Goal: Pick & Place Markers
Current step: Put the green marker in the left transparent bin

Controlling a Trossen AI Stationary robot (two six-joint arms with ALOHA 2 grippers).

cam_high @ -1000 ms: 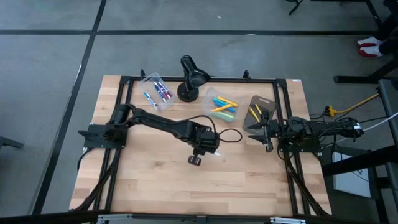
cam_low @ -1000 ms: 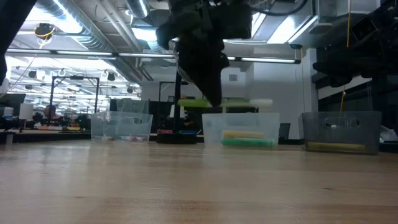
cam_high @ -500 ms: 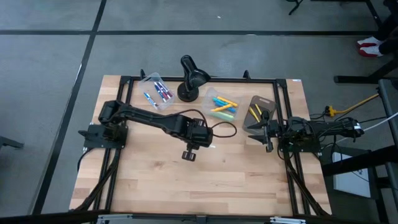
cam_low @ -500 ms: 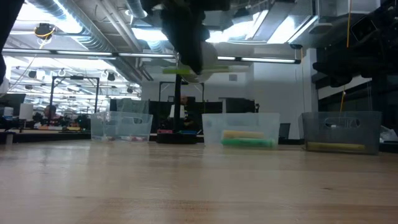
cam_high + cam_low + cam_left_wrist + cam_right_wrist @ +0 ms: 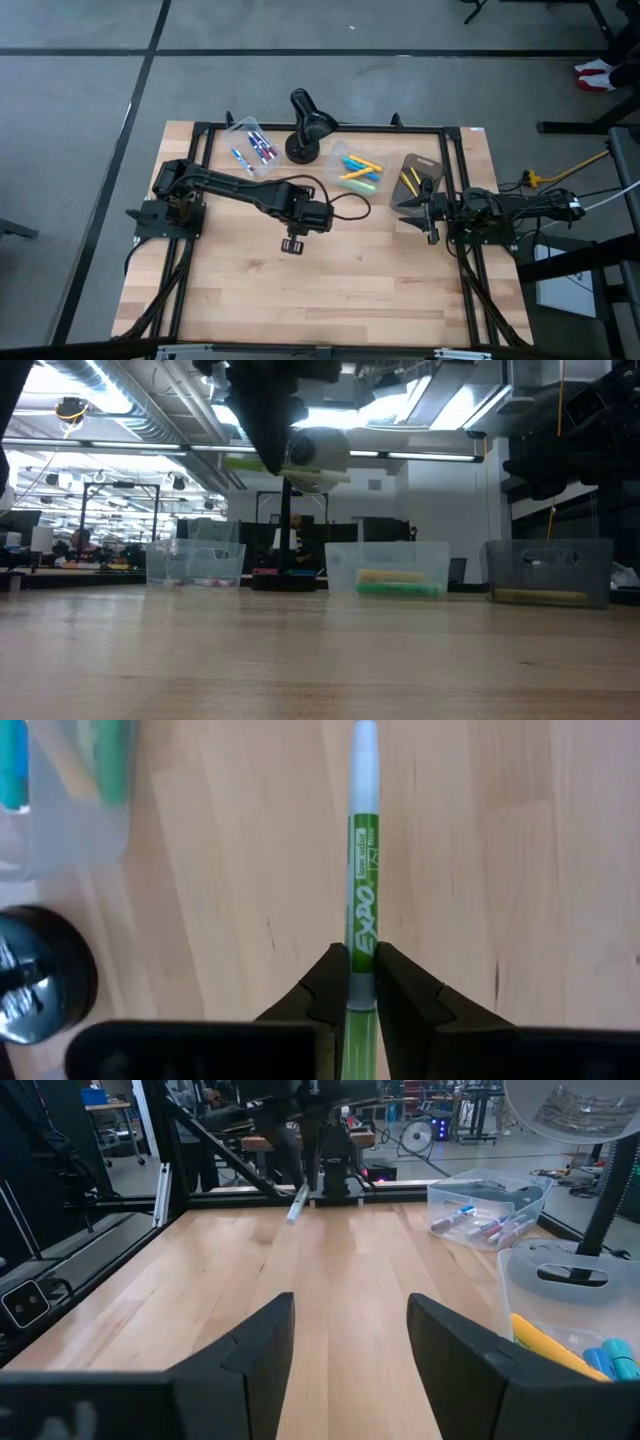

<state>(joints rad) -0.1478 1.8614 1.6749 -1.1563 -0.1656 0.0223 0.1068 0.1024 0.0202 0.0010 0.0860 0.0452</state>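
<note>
A green EXPO marker point(image 5: 361, 890) sits in my left gripper point(image 5: 360, 982), which is shut on it above the middle of the table point(image 5: 294, 241). In the low view the marker point(image 5: 248, 461) hangs level, well above the wood. The far arm also shows with the marker point(image 5: 297, 1206) in the right wrist view. Other markers lie in three clear tubs: blue and red ones point(image 5: 253, 148), yellow, green and cyan ones point(image 5: 358, 172), yellow ones point(image 5: 414, 180). My right gripper point(image 5: 350, 1342) waits open at the table's right edge point(image 5: 426, 212). My left gripper pinches the green marker between its two fingers on the labelled barrel point(image 5: 361, 952), near the marker's middle. The fingers point(image 5: 330, 978) come from above and lie across it. The marker is lifted clear of the table and lies level, with its pale end point(image 5: 364, 738) sticking out ahead.
A black desk lamp point(image 5: 306, 124) stands at the far edge between the left and middle tubs; its base point(image 5: 40, 982) shows in the left wrist view. A black cable loops beside the left wrist point(image 5: 350, 208). Bare wood point(image 5: 330, 290) fills the table's near half.
My left gripper, still shut on the green marker, has risen and moved toward the table's left edge. The marker has gone with it, staying level, from just above the middle tub's rim in the low view to well above it.
</note>
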